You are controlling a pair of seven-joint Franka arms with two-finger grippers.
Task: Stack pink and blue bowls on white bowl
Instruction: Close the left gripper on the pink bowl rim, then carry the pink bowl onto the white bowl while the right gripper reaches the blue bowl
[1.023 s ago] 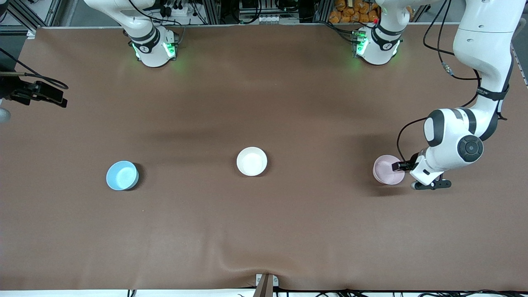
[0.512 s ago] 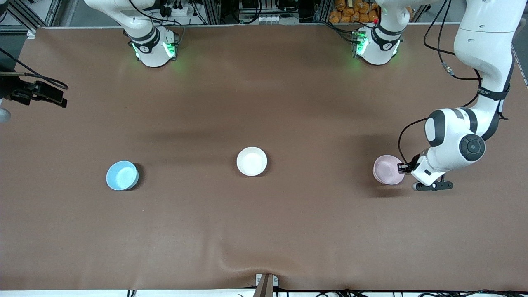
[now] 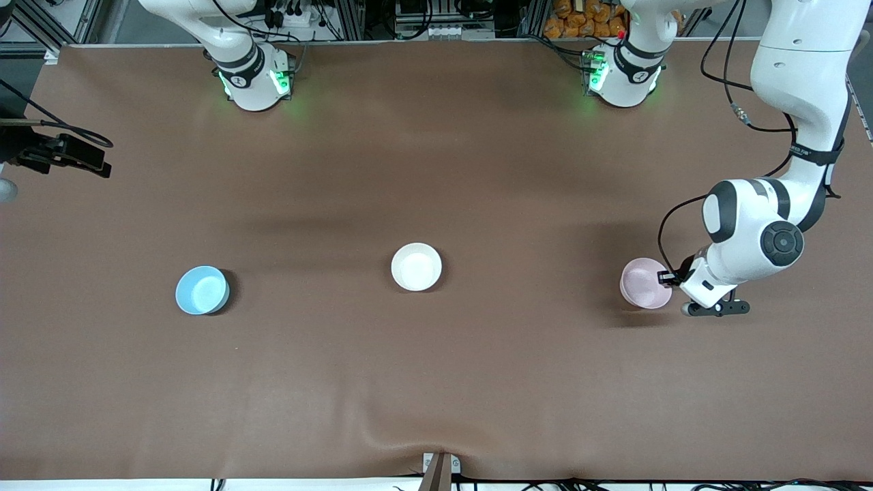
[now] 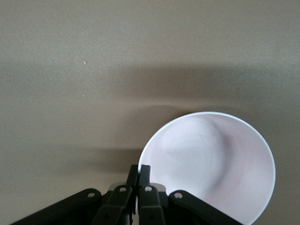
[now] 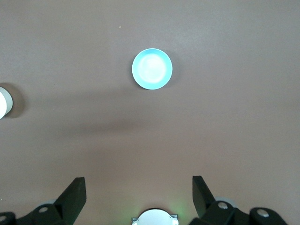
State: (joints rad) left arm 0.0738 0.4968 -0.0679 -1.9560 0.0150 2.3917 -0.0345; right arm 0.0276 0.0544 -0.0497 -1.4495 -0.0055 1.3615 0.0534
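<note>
Pink bowl [image 3: 644, 283] sits toward the left arm's end of the brown table [image 3: 436, 382], its rim pinched between the closed fingers of the left gripper [image 3: 663, 277]. Blue bowl [image 3: 202, 290] rests toward the right arm's end, white bowl [image 3: 417, 266] between them, all well apart. High above, the right gripper [image 5: 139, 192] waits with jaws spread wide.

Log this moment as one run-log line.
left end effector: shut on pink bowl rim | right end effector: open, waiting high | blue bowl, white bowl: on table, apart
</note>
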